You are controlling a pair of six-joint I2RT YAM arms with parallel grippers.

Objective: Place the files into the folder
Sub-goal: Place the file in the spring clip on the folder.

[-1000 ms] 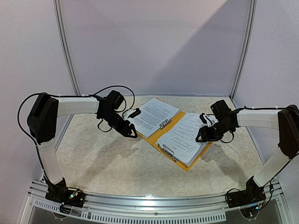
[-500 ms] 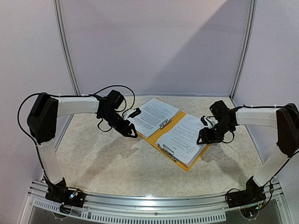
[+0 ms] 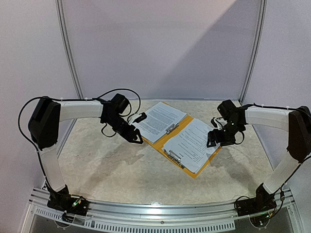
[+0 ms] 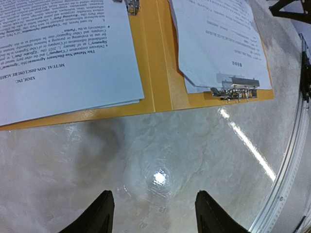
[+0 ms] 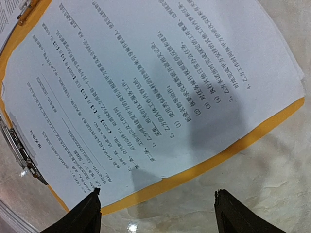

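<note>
Now the folder lies open on the table with the files on both halves, running slantwise between the arms, and the right gripper, wide open and empty, is nearest, right over its outer edge, while the left gripper waits half open and empty beside the other edge.

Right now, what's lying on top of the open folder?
Printed paper sheets cover both halves of the folder: one stack on the far half, another on the near half, its end under a metal clip. How many sheets each stack holds is hidden beneath the top page.
</note>
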